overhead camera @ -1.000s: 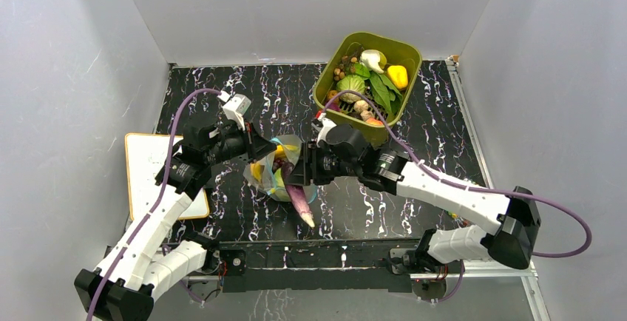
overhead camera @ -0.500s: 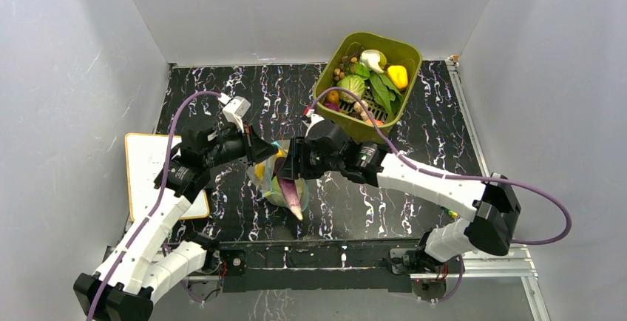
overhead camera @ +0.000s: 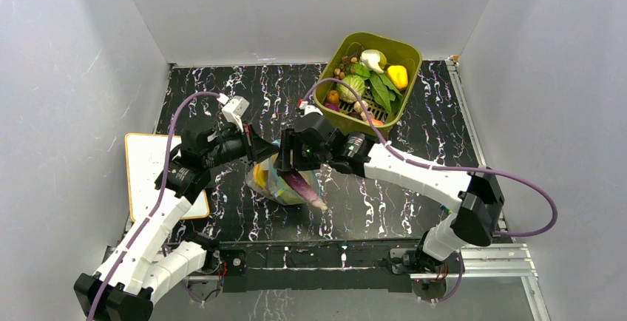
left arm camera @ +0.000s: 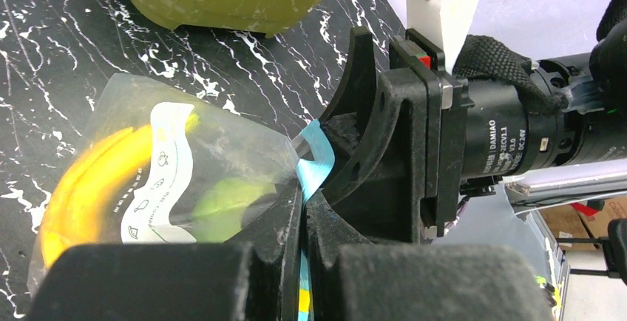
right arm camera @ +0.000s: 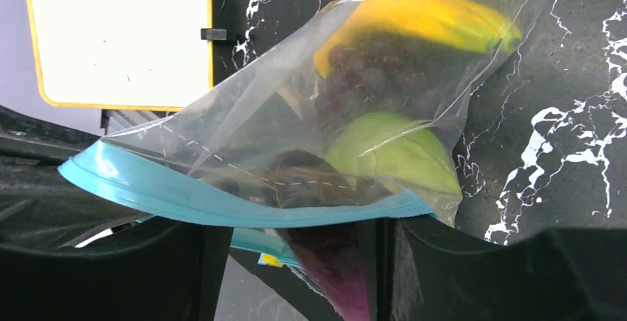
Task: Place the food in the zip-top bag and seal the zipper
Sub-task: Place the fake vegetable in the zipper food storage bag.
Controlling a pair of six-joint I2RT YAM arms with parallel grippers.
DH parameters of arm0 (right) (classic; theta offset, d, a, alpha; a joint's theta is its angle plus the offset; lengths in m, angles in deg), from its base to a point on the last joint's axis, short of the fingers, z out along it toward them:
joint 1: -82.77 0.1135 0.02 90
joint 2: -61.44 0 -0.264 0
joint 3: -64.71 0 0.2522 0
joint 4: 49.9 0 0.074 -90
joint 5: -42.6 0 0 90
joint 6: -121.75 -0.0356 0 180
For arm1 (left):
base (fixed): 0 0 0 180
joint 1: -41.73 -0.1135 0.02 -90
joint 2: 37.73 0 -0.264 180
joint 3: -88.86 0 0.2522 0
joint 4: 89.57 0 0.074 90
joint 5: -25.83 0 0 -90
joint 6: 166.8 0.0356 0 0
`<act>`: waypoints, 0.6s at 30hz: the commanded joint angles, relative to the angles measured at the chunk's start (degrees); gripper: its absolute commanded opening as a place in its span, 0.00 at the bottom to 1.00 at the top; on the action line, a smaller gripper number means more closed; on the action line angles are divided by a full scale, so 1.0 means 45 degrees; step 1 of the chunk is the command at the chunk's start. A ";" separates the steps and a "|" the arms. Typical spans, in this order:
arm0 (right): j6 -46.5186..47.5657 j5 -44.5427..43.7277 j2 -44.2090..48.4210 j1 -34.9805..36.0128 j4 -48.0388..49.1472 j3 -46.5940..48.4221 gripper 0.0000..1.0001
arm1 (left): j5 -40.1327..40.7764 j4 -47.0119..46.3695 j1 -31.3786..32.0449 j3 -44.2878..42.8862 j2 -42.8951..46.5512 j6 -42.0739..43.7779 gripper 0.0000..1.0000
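One DAMIAO label [left arm camera: 494, 137] beside the zipper [left arm camera: 316, 164]

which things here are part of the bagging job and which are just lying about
job: zip-top bag, zipper, bananas, eggplant, food in the tub
lying about: white board

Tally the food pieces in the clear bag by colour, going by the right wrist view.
Yellow banana: 1
Dark grapes: 1
Green piece: 1
Purple eggplant, its end poking out past the zipper: 1
Total: 4
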State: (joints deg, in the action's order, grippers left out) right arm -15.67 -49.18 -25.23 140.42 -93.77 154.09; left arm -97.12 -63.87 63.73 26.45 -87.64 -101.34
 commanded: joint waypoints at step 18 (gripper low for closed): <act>0.4616 0.0270 0.3764 0.0040 -0.0583 -0.0814 0.61 | 0.0321 -0.0896 0.0053 -0.0345 -0.0197 -0.0427 0.00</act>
State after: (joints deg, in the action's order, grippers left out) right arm -1.51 -49.16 -16.16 140.53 -100.78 155.57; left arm -95.61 -65.16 63.71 26.45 -89.00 -102.61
